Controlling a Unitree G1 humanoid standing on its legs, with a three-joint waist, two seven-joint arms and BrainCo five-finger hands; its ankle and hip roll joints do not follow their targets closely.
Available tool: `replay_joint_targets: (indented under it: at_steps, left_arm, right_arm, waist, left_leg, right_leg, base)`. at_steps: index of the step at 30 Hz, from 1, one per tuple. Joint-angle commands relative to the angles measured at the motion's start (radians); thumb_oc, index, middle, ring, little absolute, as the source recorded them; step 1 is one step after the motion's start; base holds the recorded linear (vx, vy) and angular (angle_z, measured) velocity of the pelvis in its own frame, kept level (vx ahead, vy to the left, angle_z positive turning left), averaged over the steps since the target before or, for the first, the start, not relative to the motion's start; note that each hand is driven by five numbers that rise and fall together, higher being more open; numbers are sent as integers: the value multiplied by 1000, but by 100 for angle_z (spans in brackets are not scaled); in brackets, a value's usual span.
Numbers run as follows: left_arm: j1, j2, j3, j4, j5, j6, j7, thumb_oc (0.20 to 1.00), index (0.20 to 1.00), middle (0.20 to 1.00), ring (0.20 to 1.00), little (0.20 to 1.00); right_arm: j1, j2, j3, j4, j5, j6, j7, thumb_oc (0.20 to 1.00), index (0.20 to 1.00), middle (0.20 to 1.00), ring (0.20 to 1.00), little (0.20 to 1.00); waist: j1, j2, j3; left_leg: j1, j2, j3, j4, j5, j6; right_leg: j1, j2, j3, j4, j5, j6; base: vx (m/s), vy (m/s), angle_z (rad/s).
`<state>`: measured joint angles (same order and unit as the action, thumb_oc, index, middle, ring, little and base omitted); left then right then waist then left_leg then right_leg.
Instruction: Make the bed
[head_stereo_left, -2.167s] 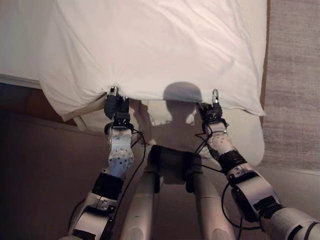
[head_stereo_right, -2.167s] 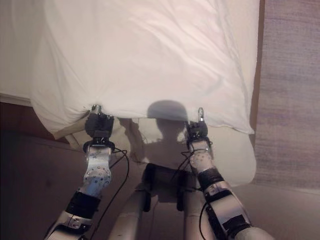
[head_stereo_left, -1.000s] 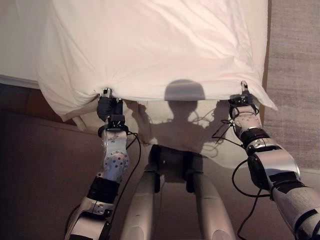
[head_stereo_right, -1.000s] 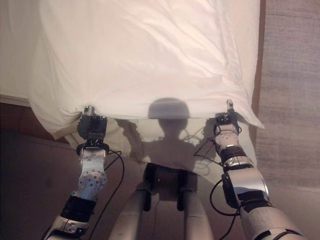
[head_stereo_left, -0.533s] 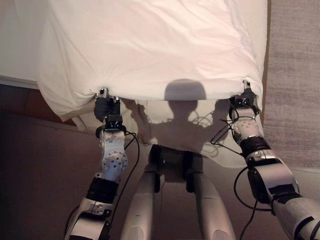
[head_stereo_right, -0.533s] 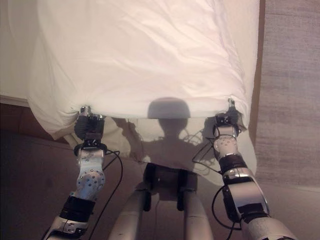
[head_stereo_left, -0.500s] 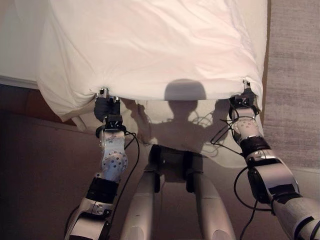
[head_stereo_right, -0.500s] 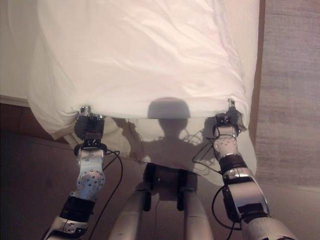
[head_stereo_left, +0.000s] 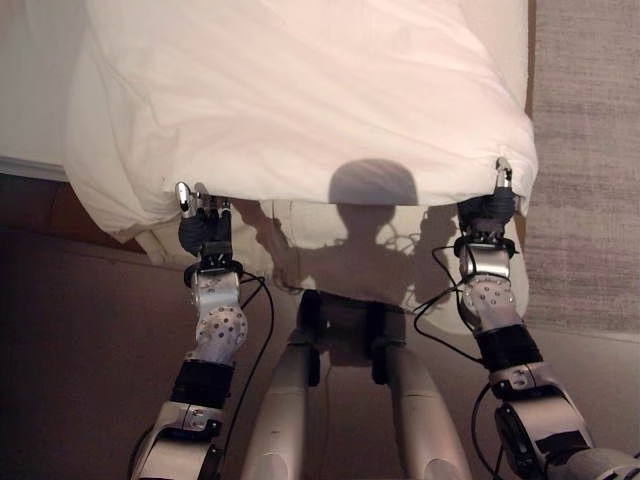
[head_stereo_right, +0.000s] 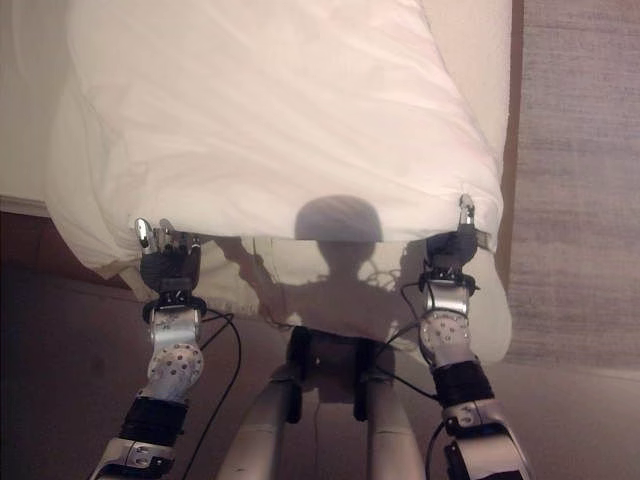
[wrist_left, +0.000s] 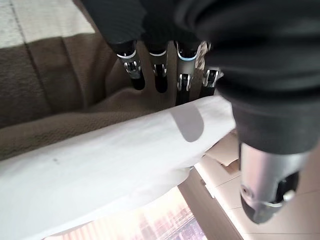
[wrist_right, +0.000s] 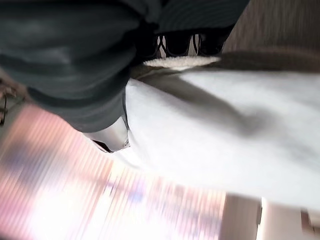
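The duvet (head_stereo_left: 300, 100) lies on the bed (head_stereo_left: 505, 25) toward 12 o'clock, its near hem running 9 to 3; the left hand (head_stereo_left: 203, 232) is spread beside it, the right hand (head_stereo_left: 487, 208) pinches the 3 o'clock corner.
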<state>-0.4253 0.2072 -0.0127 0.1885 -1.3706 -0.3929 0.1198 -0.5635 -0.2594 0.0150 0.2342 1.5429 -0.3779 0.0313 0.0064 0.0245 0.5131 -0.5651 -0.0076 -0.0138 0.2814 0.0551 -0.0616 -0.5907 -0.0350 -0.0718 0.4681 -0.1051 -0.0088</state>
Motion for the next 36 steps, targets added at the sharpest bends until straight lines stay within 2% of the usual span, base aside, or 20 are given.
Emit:
replay_joint_targets:
  at_steps: [1, 4, 11, 18, 24, 26, 32, 33, 36]
  left_arm:
    - [1, 29, 30, 93, -26, 35, -130, 1000, 1000, 1000, 1000, 1000]
    - [-12, 36, 20, 137, -31, 44, -124, 1000, 1000, 1000, 1000, 1000]
    - [-88, 57, -2, 298, -41, 50, -19, 1000, 1000, 1000, 1000, 1000]
    - [-182, 81, 56, 471, -67, 70, 69, 1000, 1000, 1000, 1000, 1000]
    - [-247, 105, 108, 522, -72, 42, 114, 1000, 1000, 1000, 1000, 1000]
    - [-272, 128, 120, 603, -64, 74, 154, 1000, 1000, 1000, 1000, 1000]
    - [-330, 141, 107, 646, -59, 107, 201, 1000, 1000, 1000, 1000, 1000]
    - [-374, 166, 98, 696, -38, 138, 229, 1000, 1000, 1000, 1000, 1000]
    - [-423, 181, 97, 699, -33, 132, 234, 1000, 1000, 1000, 1000, 1000]
  right_arm:
    - [120, -48, -47, -147, -35, -63, 118, 200, 200, 200, 200, 200]
    - [130, -50, -42, -171, -36, -59, 134, 200, 200, 200, 200, 200]
    - [128, -84, -25, -183, -44, -40, 164, 200, 200, 200, 200, 200]
    - [135, -77, -31, -171, -42, -29, 159, 200, 200, 200, 200, 200]
    - [147, -70, -34, -172, -55, -22, 147, 200, 200, 200, 200, 200]
    - [149, -72, -31, -166, -64, -9, 141, 200, 200, 200, 200, 200]
    - [142, -74, -24, -158, -69, 4, 136, 200, 200, 200, 200, 200]
    - [140, -80, -21, -153, -80, 13, 129, 200, 200, 200, 200, 200]
    - [144, -84, -24, -154, -89, 14, 122, 200, 200, 200, 200, 200]
  waist:
    - [-65, -4, -149]
    - [-72, -3, -155]
    - [-99, -2, -155]
    - [-115, -4, -152]
    - [-122, -7, -151]
    - [-123, -5, -149]
    - [-124, 0, -144]
    - [-126, 5, -146]
    - [-131, 4, -141]
  left_leg:
    - [-16, 8, 22, 19, -45, 7]
    - [-21, 13, 26, 24, -47, 5]
    - [-26, 20, 39, 39, -51, 0]
    - [-31, 27, 49, 50, -55, 0]
    - [-38, 31, 50, 56, -54, 0]
    - [-43, 32, 50, 63, -55, -1]
    - [-46, 32, 49, 68, -56, 1]
    - [-45, 31, 49, 70, -57, 2]
    - [-45, 32, 51, 71, -57, 1]
  right_leg:
    - [0, 1, 70, -87, 46, 108]
    - [-4, 2, 73, -84, 47, 108]
    - [-7, 3, 81, -81, 53, 111]
    - [-10, 5, 90, -79, 53, 112]
    - [-15, 7, 94, -77, 56, 113]
    - [-17, 5, 93, -74, 57, 114]
    - [-15, 3, 94, -74, 59, 115]
    - [-14, 2, 95, -75, 59, 116]
    - [-13, 2, 94, -77, 60, 117]
  base:
    - [-7, -1, -8]
    - [-3, -3, -8]
    - [-3, 0, -2]
    - [-6, -2, -4]
    - [0, 0, 0]
    - [0, 0, 0]
    - [0, 0, 0]
    - [0, 0, 0]
    - [0, 0, 0]
